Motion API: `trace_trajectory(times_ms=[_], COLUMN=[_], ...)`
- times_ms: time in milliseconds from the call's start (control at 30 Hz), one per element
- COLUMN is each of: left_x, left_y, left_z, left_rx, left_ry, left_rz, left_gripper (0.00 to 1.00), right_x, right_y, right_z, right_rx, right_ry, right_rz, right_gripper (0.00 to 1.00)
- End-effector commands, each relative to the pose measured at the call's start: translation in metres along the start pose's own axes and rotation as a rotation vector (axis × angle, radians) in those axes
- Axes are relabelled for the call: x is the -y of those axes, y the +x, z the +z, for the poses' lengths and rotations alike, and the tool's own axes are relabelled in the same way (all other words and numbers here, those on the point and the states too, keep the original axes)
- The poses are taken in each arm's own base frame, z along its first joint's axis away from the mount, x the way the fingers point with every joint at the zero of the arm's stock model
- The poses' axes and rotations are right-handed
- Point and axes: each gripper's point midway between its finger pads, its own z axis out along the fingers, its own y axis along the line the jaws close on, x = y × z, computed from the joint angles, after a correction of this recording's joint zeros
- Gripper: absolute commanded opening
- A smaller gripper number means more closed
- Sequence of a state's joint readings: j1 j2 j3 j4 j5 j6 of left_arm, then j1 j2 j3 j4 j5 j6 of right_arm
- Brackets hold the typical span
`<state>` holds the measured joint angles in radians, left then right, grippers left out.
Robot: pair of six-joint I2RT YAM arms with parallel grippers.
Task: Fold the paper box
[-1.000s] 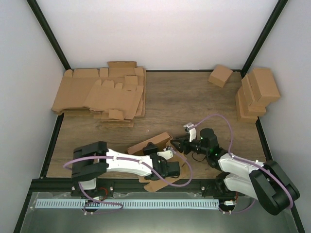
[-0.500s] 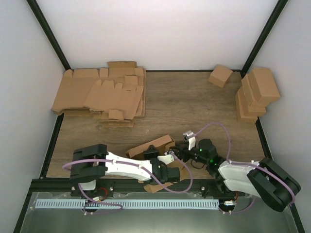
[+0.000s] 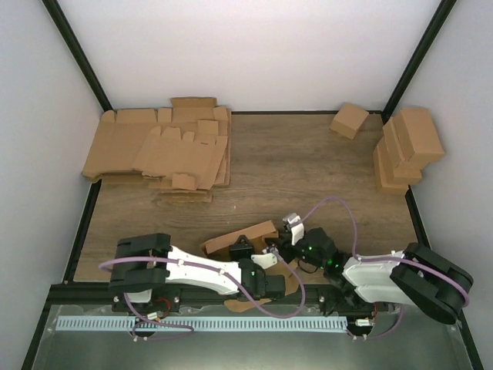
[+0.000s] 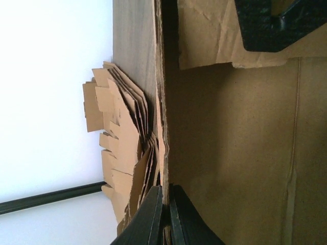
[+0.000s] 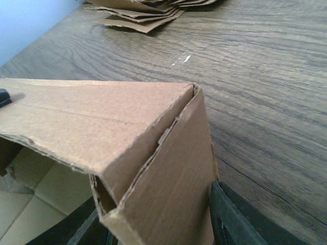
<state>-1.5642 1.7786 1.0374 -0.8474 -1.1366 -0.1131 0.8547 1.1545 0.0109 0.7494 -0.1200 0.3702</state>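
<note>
The right claw (image 3: 283, 240) has drawn farther from the stack of flat sheets (image 3: 166, 150), and the paper box (image 5: 102, 117) with it. This claw straddles a box corner; whether it grips I cannot tell. The left claw (image 4: 164, 204) is closed on a wall edge. The box is half raised and rough-edged, well apart from that stack. Next, I judge, the wall must be pressed upright.

No readable text, label or number shows anywhere.

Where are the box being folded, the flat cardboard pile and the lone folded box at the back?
box being folded (image 3: 258, 230), top view, its upper panel.
flat cardboard pile (image 3: 166, 150), top view, middle of top sheet.
lone folded box (image 3: 349, 120), top view, its top face.
</note>
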Motion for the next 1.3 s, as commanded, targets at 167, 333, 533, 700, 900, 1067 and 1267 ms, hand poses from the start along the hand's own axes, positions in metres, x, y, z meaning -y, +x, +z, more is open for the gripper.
trace_trajectory(times_ms=[167, 333, 533, 700, 900, 1067, 1267], left_x=[0.007, 0.001, -0.030, -0.094, -0.133, -0.111, -0.086], left_y=[-0.011, -0.030, -0.062, -0.054, -0.026, -0.026, -0.026], left_z=[-0.009, -0.028, -0.068, -0.036, 0.018, 0.047, 0.063], left_rx=[0.027, 0.076, 0.233, 0.267, 0.261, 0.233, 0.194], left_ry=[0.013, 0.176, 0.525, 0.761, 0.905, 1.051, 1.152], left_rz=[-0.035, -0.191, -0.476, -0.836, -1.127, -1.198, -1.228], left_gripper=[0.10, 0.44, 0.76, 0.82, 0.85, 0.71, 0.62], right_x=[0.019, 0.026, 0.015, 0.000, -0.007, -0.013, -0.015], right_y=[-0.004, -0.017, -0.048, -0.065, -0.067, -0.069, -0.063], right_z=[-0.001, -0.002, -0.007, 0.014, 0.040, 0.054, 0.068], right_rx=[0.068, 0.121, 0.264, 0.294, 0.292, 0.291, 0.259], right_ry=[0.212, 0.265, 0.242, 0.203, 0.182, 0.154, 0.133], right_rz=[-0.052, -0.064, -0.194, -0.285, -0.368, -0.400, -0.409], right_gripper=[0.30, 0.16, 0.08, 0.08, 0.07, 0.11, 0.15])
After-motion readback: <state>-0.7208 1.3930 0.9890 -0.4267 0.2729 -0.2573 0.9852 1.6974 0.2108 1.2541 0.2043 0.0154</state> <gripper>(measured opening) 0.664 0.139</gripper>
